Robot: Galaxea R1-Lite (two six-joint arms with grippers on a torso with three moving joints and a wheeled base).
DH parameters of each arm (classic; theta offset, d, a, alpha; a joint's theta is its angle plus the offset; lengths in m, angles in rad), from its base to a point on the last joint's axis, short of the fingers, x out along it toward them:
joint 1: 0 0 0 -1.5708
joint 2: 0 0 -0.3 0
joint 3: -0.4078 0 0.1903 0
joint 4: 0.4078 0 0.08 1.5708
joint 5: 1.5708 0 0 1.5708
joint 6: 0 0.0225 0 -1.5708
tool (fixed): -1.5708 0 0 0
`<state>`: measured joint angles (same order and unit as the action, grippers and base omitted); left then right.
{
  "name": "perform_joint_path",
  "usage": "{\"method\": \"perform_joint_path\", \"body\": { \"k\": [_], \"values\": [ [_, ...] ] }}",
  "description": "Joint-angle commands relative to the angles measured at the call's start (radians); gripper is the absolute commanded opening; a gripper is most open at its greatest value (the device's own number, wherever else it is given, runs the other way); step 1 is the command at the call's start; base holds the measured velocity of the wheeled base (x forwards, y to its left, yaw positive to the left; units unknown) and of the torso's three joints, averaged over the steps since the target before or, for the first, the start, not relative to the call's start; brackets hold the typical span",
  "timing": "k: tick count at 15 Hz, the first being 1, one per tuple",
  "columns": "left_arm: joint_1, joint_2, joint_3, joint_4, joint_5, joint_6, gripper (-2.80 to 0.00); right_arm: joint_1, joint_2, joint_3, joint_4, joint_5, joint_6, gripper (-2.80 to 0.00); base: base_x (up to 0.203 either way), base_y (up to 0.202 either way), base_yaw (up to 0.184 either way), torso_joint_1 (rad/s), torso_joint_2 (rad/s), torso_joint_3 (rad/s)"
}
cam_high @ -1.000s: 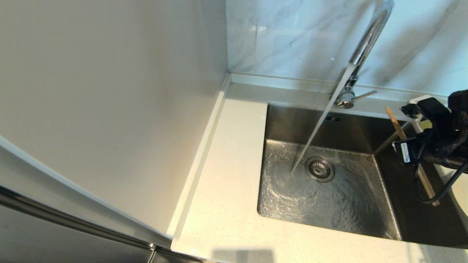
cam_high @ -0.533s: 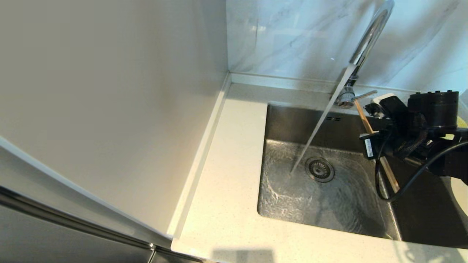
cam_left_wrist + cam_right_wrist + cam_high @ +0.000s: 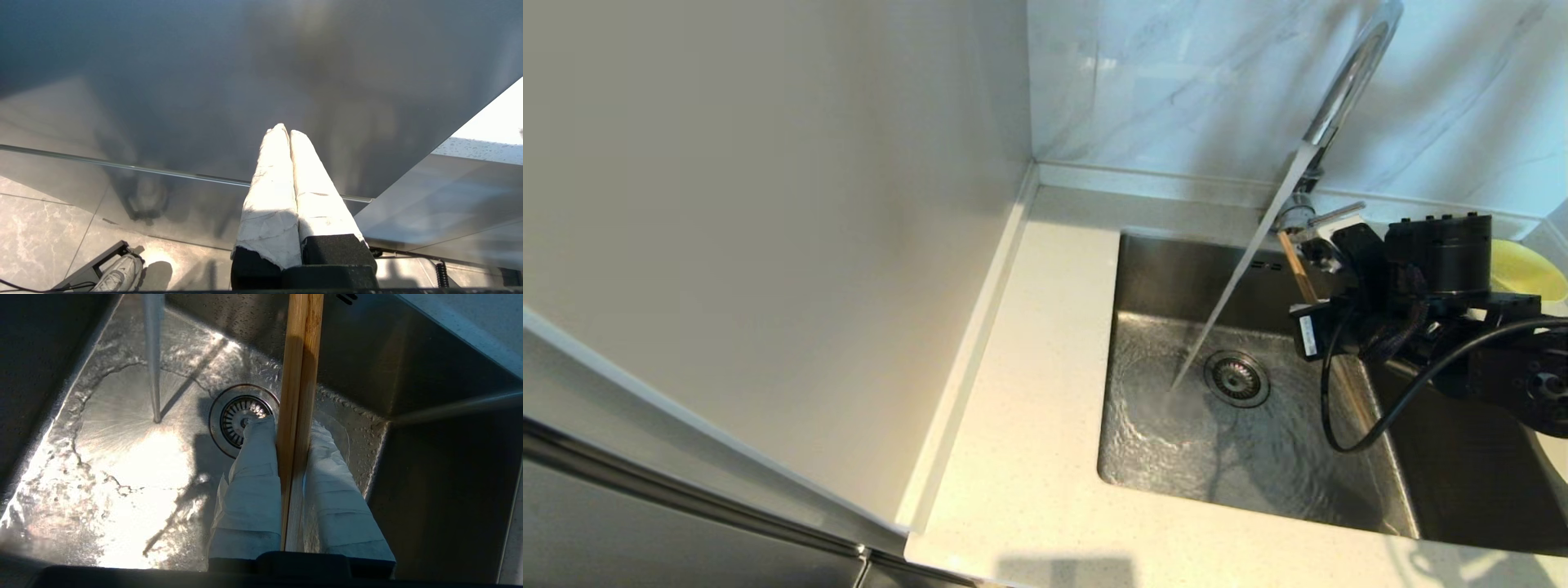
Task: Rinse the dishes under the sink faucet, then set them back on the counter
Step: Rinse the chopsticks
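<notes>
Water falls in a thin stream from the chrome gooseneck faucet (image 3: 1342, 90) onto the brushed steel sink (image 3: 1176, 441). I see my right gripper (image 3: 292, 430) clamping the flat wooden chopsticks (image 3: 297, 375) over the drain strainer (image 3: 241, 418), beside the stream. My left gripper (image 3: 284, 132) hangs pinched together, away from the sink.

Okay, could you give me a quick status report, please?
Right gripper shut on chopsticks, over sink, beside the running stream. Left gripper shut, parked off the counter. Nothing in the way.
</notes>
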<state>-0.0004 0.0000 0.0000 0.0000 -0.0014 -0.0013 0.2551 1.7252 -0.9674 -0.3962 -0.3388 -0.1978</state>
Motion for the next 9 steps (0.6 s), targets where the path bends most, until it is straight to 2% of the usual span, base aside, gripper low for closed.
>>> {"method": "perform_joint_path", "body": {
  "k": [1,9],
  "values": [
    [0.0,0.0,0.0,0.0,0.0,0.0,-2.8,0.013,0.007,0.001,-0.012,-0.009,-0.002,-2.8,0.0,0.0,0.0,0.0,0.0,0.0],
    [0.0,0.0,0.0,0.0,0.0,0.0,-2.8,0.043,-0.011,0.014,-0.037,-0.017,0.012,-2.8,0.0,0.0,0.0,0.0,0.0,0.0]
  ]
}}
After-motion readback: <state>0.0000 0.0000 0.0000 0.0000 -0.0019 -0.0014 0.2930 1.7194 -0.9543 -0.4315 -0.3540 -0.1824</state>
